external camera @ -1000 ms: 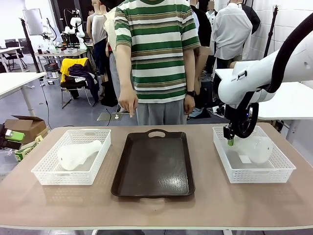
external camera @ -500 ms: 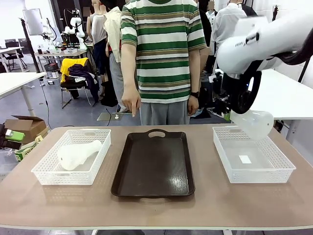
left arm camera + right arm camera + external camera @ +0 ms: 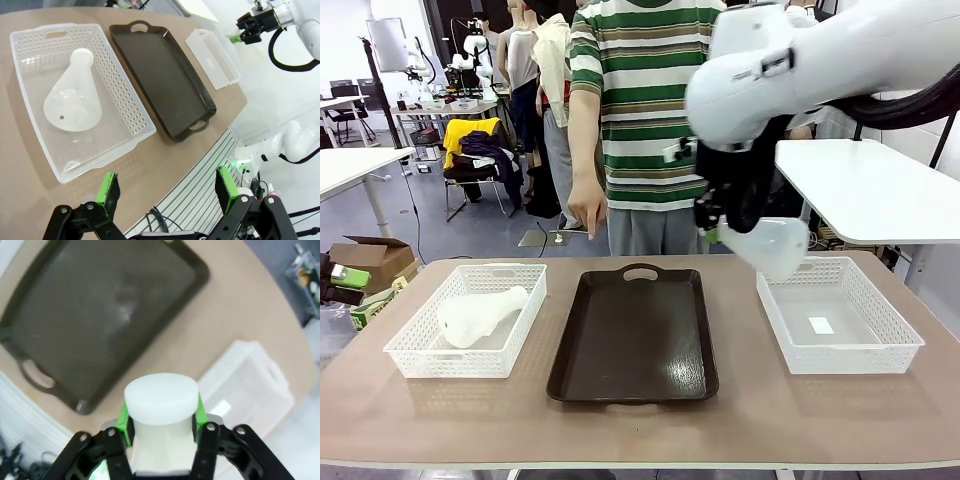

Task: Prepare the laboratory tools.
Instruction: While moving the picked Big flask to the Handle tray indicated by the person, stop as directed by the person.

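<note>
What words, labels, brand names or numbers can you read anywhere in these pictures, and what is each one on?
Nothing reads clearly.
Dark print on the right arm, on its white housing: too blurred to read.
Pale patch inside the right-hand basket: no legible print.
Held conical flask: no markings visible.

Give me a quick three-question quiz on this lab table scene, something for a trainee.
1. True or false: the right arm's fingers hold a flask in the air.
2. Where does the other flask lie? A) on the tray B) in the left basket C) in the right basket
3. Fill in: the left arm's fingers stand ___.
Key: 1 true; 2 B; 3 open.
</note>
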Robot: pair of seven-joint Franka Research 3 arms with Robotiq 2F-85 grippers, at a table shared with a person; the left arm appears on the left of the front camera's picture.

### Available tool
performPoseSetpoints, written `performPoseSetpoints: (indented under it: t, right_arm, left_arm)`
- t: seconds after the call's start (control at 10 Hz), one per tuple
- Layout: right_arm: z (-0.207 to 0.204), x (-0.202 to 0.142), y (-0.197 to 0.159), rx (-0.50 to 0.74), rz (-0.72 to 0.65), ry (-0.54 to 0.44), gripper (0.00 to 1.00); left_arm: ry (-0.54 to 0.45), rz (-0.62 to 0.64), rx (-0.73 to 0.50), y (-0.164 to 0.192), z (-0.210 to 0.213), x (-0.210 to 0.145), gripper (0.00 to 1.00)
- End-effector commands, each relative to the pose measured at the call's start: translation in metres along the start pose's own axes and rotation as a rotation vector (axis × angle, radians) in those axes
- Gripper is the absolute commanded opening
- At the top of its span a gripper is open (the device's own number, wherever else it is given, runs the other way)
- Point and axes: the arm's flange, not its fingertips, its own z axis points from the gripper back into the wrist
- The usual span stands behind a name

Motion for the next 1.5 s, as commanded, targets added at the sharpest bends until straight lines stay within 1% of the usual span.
performPoseSetpoints:
  t: [0.0,0.2,0.4,0.6,0.7,1.0,1.1,1.4]
  right_arm:
    - [-0.019,0.055,0.012,-0.009,0.084,0.069,0.00]
    - [-0.044,0.105,0.038,0.006,0.163,0.143,0.00]
    - [-0.075,0.147,0.055,0.069,0.199,0.176,0.00]
    - [-0.103,0.168,0.072,0.083,0.223,0.219,0.00]
    - [-0.108,0.171,0.073,0.078,0.214,0.230,0.00]
    - [-0.103,0.169,0.071,0.074,0.189,0.207,0.00]
    - [-0.118,0.156,0.079,0.110,0.204,0.204,0.00]
    - [-0.118,0.156,0.079,0.110,0.204,0.204,0.00]
  left_arm:
    - [-0.023,-0.019,-0.017,0.003,0.001,0.000,1.00]
    - [-0.023,-0.019,-0.017,0.003,0.001,0.000,1.00]
    - [-0.023,-0.019,-0.017,0.003,0.001,0.000,1.00]
    - [-0.023,-0.019,-0.017,0.003,0.001,0.000,1.00]
    - [-0.023,-0.019,-0.017,0.003,0.001,0.000,1.00]
    - [-0.023,-0.019,-0.017,0.003,0.001,0.000,1.00]
    - [-0.023,-0.019,-0.017,0.003,0.001,0.000,1.00]
    - [-0.023,-0.019,-0.017,0.003,0.001,0.000,1.00]
